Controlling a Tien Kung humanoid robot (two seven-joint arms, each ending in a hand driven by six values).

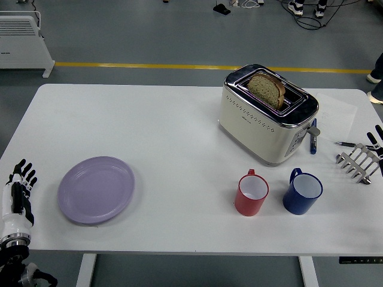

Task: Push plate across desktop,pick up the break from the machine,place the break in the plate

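Plate, lilac, empty, sits at table's 8 o'clock, well apart from the toaster at 2 o'clock w/ 1 bread slice upright in its slot. Step 1, the push, looks not yet begun; next move needs left hand brought to the plate's rim. It rests at 9 o'clock, fingers extended, holding nothing. Right hand at 3 o'clock, likewise extended, empty.

Left hand rests at the table's left edge, fingers loosely extended; right hand barely enters at right

Glossy cream toaster with chrome top; matt lilac plate.
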